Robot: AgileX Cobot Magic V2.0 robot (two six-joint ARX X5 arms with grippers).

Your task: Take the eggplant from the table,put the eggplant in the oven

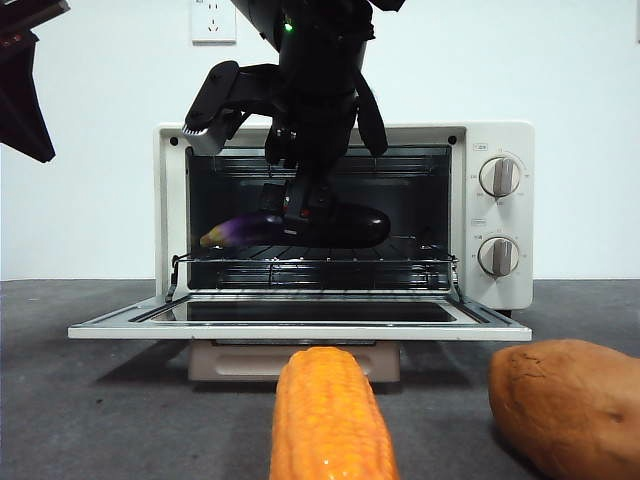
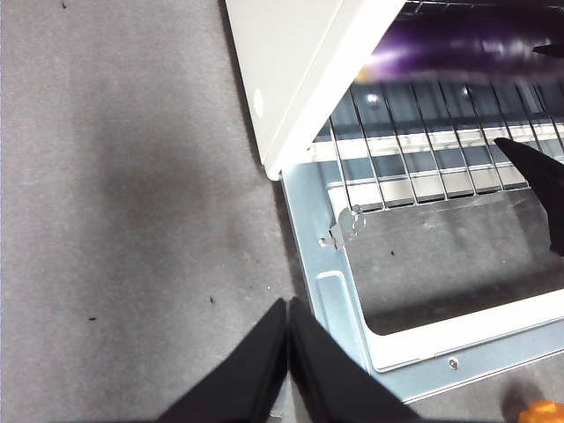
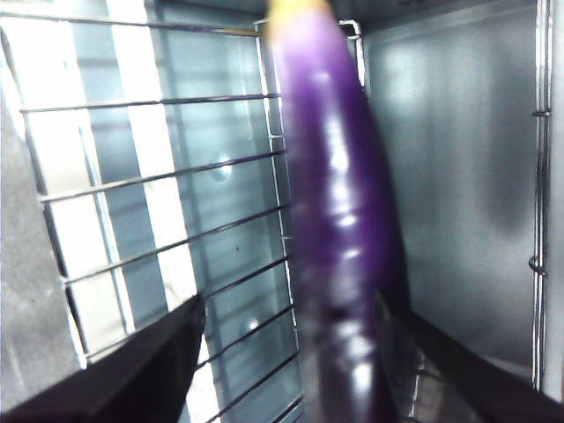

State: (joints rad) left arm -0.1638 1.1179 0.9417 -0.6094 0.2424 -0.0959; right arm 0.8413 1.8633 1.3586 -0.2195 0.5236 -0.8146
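Observation:
The cream-white oven [image 1: 505, 215] stands open, its door [image 1: 300, 328] folded down flat. My right gripper [image 1: 300, 215] reaches down into the cavity from above. The glossy purple eggplant [image 1: 330, 228] lies lengthwise just over the wire rack [image 1: 400, 262], its yellowish stem tip blurred. In the right wrist view the eggplant [image 3: 339, 220] runs between the jaws of my right gripper [image 3: 291, 313], which stand wide apart and open. My left gripper [image 2: 286, 308] is shut and empty above the table [image 2: 115, 220], beside the door's corner. From there the eggplant [image 2: 476, 44] shows as a purple blur.
An orange corn cob [image 1: 330, 420] lies on the table in front of the oven door, and a brown sweet potato [image 1: 570, 405] lies at the front right. The waiting left arm [image 1: 20, 90] shows at the top left corner.

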